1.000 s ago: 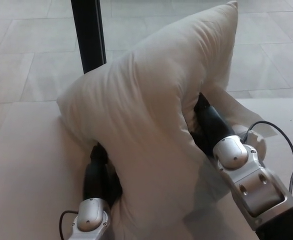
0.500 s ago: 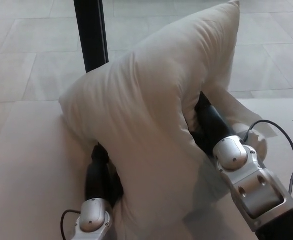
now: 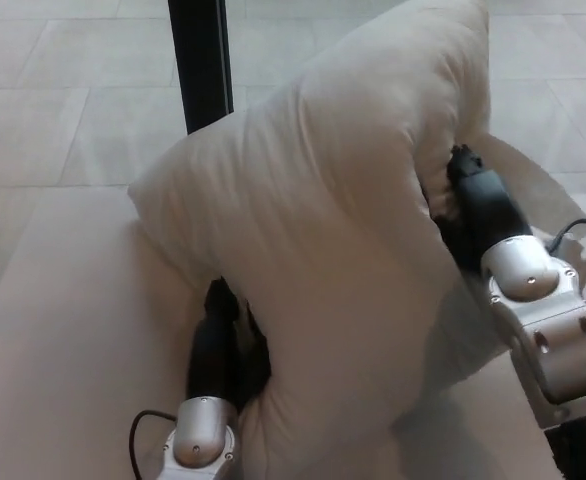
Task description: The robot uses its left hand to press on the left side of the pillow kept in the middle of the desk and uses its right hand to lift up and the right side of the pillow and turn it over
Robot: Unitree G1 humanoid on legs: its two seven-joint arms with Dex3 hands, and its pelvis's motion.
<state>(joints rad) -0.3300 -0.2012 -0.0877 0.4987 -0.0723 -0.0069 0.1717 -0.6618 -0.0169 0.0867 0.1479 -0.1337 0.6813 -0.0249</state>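
Nearest you, the left hand (image 3: 223, 345) presses under the lower left edge of the plump white fabric pillow (image 3: 323, 250), fingers buried, so you cannot tell their spread. The pillow stands reared up on the pale desk (image 3: 53, 330). The right hand (image 3: 473, 205) seems clamped on its right side. Beyond stands a black upright post (image 3: 201, 55).

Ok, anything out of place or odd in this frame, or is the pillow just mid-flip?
Nothing looks damaged or spilled. The white pillow is reared up and folded over rather than flat on the desk, with the right hand pushed into its raised right side and the left hand tucked under its lower left edge. That fits a turn in progress.
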